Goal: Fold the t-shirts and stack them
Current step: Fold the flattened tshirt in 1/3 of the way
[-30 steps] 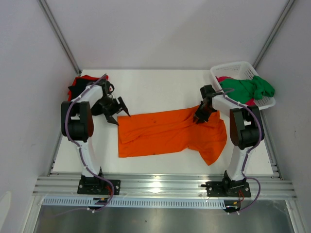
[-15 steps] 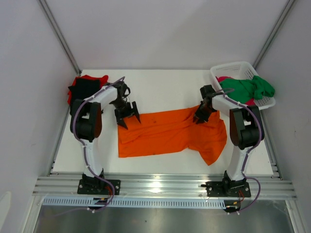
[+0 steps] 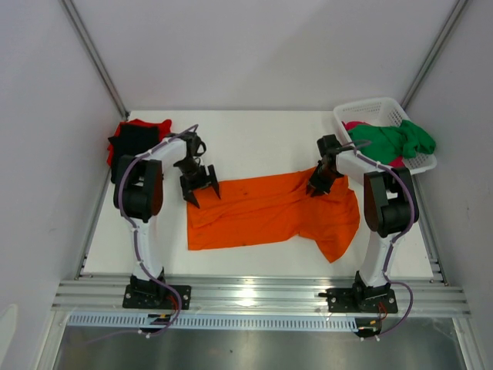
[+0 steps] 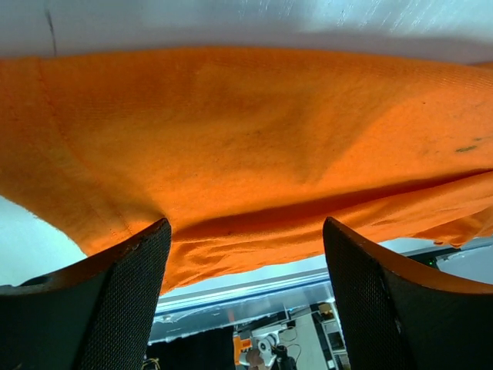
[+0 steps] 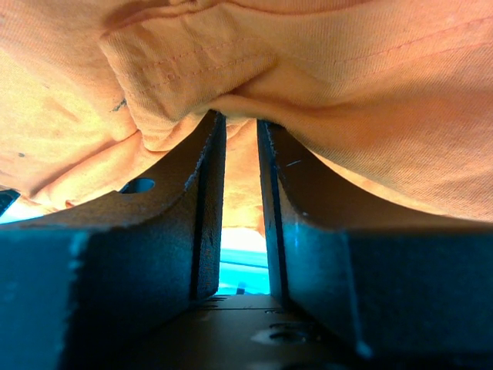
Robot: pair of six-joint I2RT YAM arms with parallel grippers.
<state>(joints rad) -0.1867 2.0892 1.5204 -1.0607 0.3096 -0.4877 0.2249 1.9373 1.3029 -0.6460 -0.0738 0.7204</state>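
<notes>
Top external view: a white lattice basket [image 3: 368,105] sits at the far right corner of the table [image 3: 254,139]. It holds 2 crumpled shirts. The green t-shirt [image 3: 397,140] lies on top and spills over the rim, and the pink t-shirt [image 3: 355,126] shows under it at the far left side.

At the far left corner, a red t-shirt [image 3: 146,124] and a black t-shirt [image 3: 127,142] lie together in a heap, touching.

The orange t-shirt [image 3: 269,212] lies spread wide across the middle of the table, its right end bunched and sagging toward the near edge.

The left gripper [image 3: 202,193] is at the shirt's far left corner, jaws spread and released; the left wrist view shows the cloth [image 4: 254,146] beyond the 2 parted fingers, none between them.

The right gripper [image 3: 316,189] is at the far right edge of the same shirt. Right wrist view: its jaws are nearly closed, with a gathered fold of orange cloth [image 5: 347,92] at their tips.
</notes>
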